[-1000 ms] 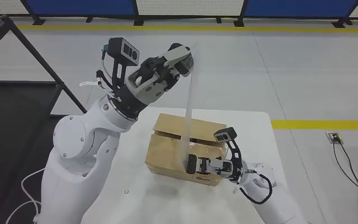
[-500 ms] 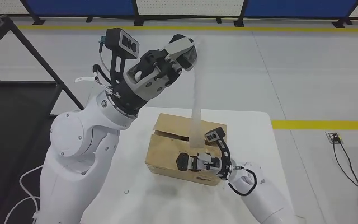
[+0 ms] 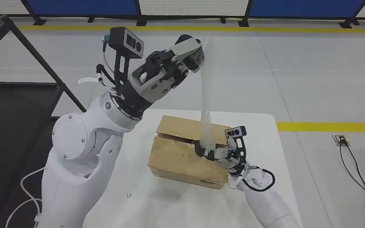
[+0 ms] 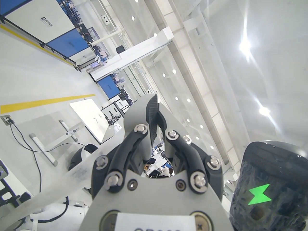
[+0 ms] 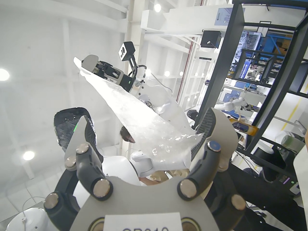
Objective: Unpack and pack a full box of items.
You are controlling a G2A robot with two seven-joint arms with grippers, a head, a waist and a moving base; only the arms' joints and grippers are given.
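A long clear plastic wrap (image 3: 204, 97) hangs from high above the table down toward the brown cardboard box (image 3: 174, 157). My left gripper (image 3: 193, 54) is raised well above the box and is shut on the wrap's top end; in the left wrist view its fingertips (image 4: 154, 111) are pressed together and the wrap (image 4: 55, 183) trails away below. My right gripper (image 3: 204, 151) sits at the box's top, by the wrap's lower end. It stands open (image 5: 146, 131), pointing up, with the wrap (image 5: 144, 121) hanging between its fingers and brushing one pad (image 5: 204, 126).
The box stands in the middle of a white table (image 3: 134, 188), with bare tabletop to its left and front. A black metal frame (image 3: 34, 62) stands off the table's left side. Grey floor with yellow lines lies beyond.
My right gripper left the box's front face, moved up and right to the wrap's lower end and turned upward. The left gripper shifted slightly right, carrying the wrap's top with it.
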